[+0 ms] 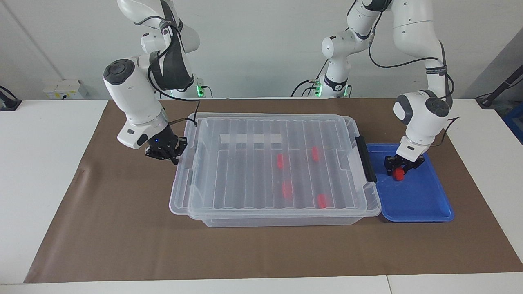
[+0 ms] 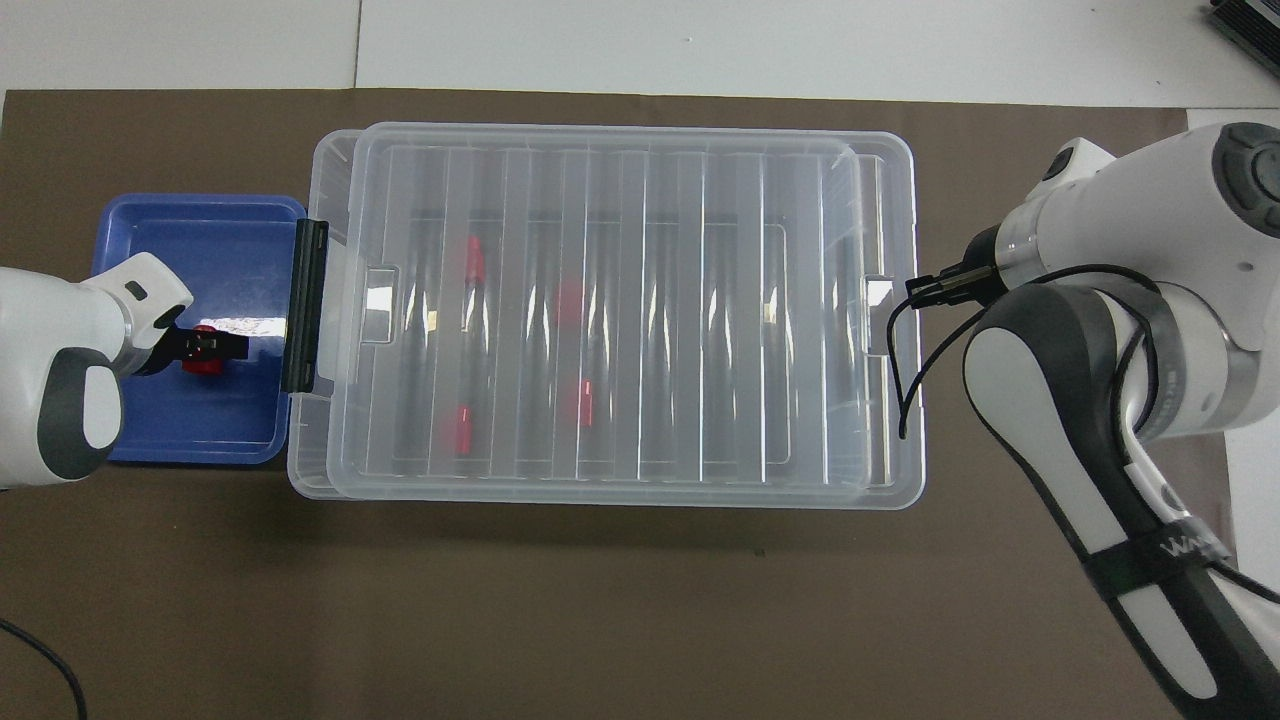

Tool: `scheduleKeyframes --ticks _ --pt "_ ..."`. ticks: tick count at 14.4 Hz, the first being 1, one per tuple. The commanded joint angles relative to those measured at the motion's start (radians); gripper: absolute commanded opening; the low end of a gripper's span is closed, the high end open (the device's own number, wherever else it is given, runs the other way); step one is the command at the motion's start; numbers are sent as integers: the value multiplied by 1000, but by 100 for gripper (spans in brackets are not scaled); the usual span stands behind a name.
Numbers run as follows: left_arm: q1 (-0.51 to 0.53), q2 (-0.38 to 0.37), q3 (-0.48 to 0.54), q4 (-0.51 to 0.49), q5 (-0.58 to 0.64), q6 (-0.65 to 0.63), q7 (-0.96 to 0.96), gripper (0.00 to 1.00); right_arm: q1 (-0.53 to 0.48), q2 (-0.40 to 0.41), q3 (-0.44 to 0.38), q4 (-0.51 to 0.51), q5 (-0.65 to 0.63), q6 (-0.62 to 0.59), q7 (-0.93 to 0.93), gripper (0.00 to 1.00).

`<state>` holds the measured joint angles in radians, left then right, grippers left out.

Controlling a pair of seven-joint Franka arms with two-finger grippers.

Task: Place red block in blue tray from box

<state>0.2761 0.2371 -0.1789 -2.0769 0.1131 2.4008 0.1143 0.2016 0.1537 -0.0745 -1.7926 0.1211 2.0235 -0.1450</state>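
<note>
The blue tray [image 1: 421, 200] [image 2: 200, 420] lies at the left arm's end of the box [image 1: 286, 220] [image 2: 312, 470]. One red block [image 1: 398, 175] [image 2: 200, 362] rests on the tray floor. My left gripper [image 1: 398, 166] [image 2: 222, 343] stands low over it, open, fingertips either side of the block. Several more red blocks [image 1: 287, 188] [image 2: 462, 425] show through the ribbed clear lid [image 1: 253, 163] [image 2: 640, 300], which covers nearly the whole box. My right gripper [image 1: 169, 154] [image 2: 915, 292] is shut on the lid's rim at the right arm's end.
A black clip handle [image 1: 365, 159] [image 2: 305, 305] sits on the box end beside the tray. Everything stands on a brown mat [image 1: 261, 253] [image 2: 600, 620] on the white table. The right arm's forearm hangs over the mat near that end of the box.
</note>
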Motion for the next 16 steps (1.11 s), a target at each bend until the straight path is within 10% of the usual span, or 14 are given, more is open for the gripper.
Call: scheduleKeyframes --ticks 1,8,16 --pt "-44 -2 10 165 -16 -214 -5 100 7 -2 10 -14 72 27 15 0" --pt "-46 -117 -28 389 -18 -661 -5 100 9 -6 10 -37 83 46 7 0" --pt "-54 -243 -51 400 -50 -782 -18 100 -2 -26 4 -4 -114 20 15 0"
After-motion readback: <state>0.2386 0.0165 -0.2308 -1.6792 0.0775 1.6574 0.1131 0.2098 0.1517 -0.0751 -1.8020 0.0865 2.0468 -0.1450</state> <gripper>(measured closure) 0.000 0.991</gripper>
